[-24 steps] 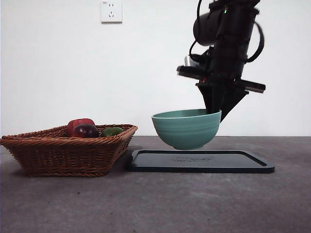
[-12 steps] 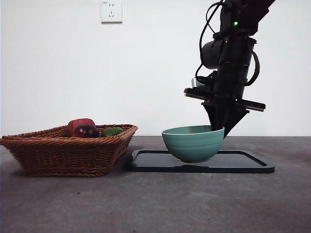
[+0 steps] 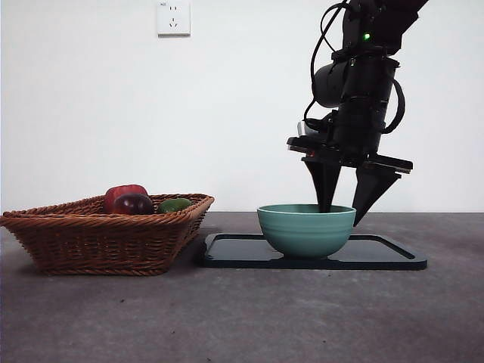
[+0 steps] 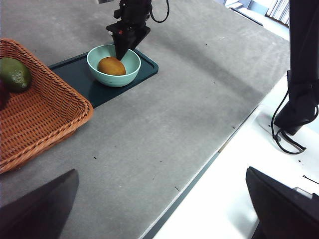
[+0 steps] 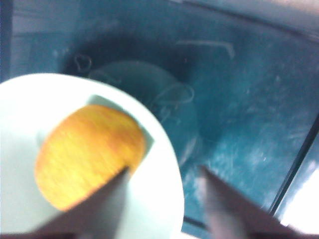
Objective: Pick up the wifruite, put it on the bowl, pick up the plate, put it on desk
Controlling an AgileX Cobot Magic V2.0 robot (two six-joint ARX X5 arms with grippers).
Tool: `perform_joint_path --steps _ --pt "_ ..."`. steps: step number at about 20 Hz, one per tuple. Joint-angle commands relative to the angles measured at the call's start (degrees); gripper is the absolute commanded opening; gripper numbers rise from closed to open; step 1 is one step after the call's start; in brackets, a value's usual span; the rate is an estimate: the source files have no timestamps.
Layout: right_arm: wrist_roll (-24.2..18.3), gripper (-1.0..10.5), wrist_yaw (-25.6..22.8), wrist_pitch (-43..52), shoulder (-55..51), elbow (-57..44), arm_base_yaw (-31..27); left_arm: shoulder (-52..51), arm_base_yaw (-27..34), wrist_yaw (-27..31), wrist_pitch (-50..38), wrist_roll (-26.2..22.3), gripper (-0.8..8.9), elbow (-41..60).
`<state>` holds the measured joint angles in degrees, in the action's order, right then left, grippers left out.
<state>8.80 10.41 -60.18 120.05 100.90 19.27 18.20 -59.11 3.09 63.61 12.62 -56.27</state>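
The orange-brown fruit (image 4: 111, 65) lies inside the teal bowl (image 3: 306, 230), seen from the left wrist camera as a rounded lump on the bowl's floor and from the right wrist camera as a blurred orange shape (image 5: 87, 155) against the pale inner wall; the bowl (image 4: 113, 65) stands upright on the dark tray (image 3: 386, 257), about the middle of the tray's length; the tray lies flat on the grey desk (image 3: 242, 318). The right gripper (image 3: 348, 208) hangs over the bowl's far-side rim with its jaws parted, one tip dipping inside the rim and the other outside it, gripping nothing. Beside the tray sits a wicker basket (image 3: 98, 242), close to it but whether touching cannot be told; it holds a red fruit (image 3: 125, 193), a dark purple fruit (image 3: 134, 204) and a green fruit (image 3: 175, 205). The left gripper (image 4: 159, 209) hovers well apart over the desk's edge, jaws wide apart and empty.
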Motion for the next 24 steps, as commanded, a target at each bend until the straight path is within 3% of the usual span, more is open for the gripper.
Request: perform_joint_path --steps 1,3,9,11,14,21,24 --pt "-0.9 3.5 -0.6 -0.3 1.0 2.6 -0.4 0.0 -0.5 -0.1 -0.6 -0.1 5.63 -0.6" --pt "-0.9 4.8 -3.2 -3.8 0.0 6.4 -1.1 0.0 -0.5 -0.1 -0.6 -0.1 5.63 -0.6" --pt "-3.0 5.1 -9.6 -12.1 -13.8 11.9 -1.1 0.0 -0.5 -0.1 -0.7 -0.2 5.63 -0.6" --pt "-3.1 6.0 -10.8 -14.1 -20.8 11.9 -1.1 0.0 -0.5 -0.1 -0.8 -0.2 5.63 -0.6" --pt "-3.2 6.0 -10.9 -18.9 -28.4 11.4 -0.5 0.0 -0.5 -0.1 -2.1 -0.2 5.63 -0.6" --pt "-2.6 6.0 -10.8 -20.7 -50.0 -0.3 5.0 0.0 -0.5 -0.1 -2.4 -0.2 5.63 -0.6" --pt "1.2 6.0 -10.2 -20.7 -60.7 -8.7 7.3 0.0 -0.5 -0.1 -2.4 -0.1 5.63 -0.6"
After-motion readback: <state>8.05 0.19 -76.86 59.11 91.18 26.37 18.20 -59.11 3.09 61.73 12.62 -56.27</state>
